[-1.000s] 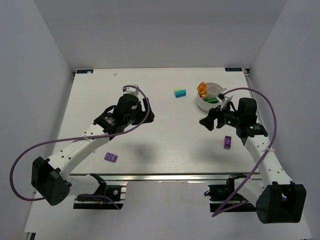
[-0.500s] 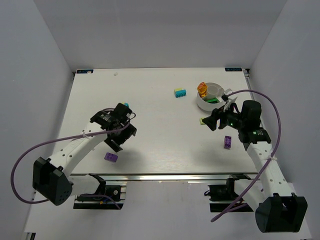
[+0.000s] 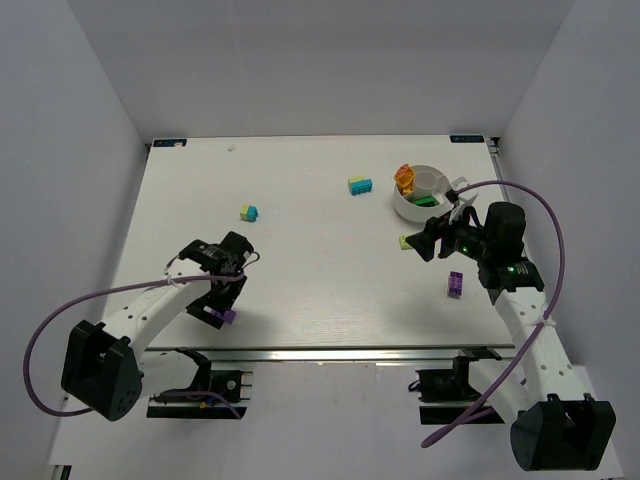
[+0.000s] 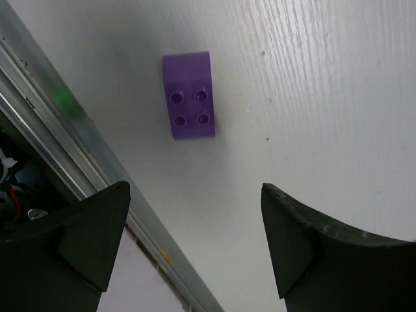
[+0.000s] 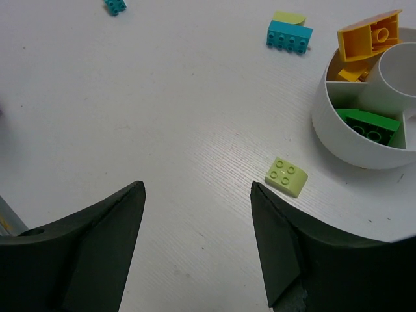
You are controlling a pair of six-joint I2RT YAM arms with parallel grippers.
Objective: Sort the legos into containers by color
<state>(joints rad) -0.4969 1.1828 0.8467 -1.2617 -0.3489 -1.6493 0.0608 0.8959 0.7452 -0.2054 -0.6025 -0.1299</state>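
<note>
The right gripper (image 5: 196, 192) is partly open near a pale green brick (image 5: 286, 177) beside the white bowl (image 5: 338, 140). The left gripper (image 4: 195, 195) is wide open above a purple brick (image 4: 190, 95), far from the bowl.

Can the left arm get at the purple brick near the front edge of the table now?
Probably yes: the open left gripper hangs over the purple brick, with nothing between them.

The left gripper (image 3: 218, 298) has been swung from the middle of the table (image 3: 320, 290) to the near edge, over a purple brick (image 4: 190, 96). A small cyan brick (image 3: 248, 212) (with a yellow-green bit) has been uncovered. The right gripper (image 3: 424, 243) has been pulled back slightly, so a pale green brick (image 3: 405, 241) is shown.
</note>
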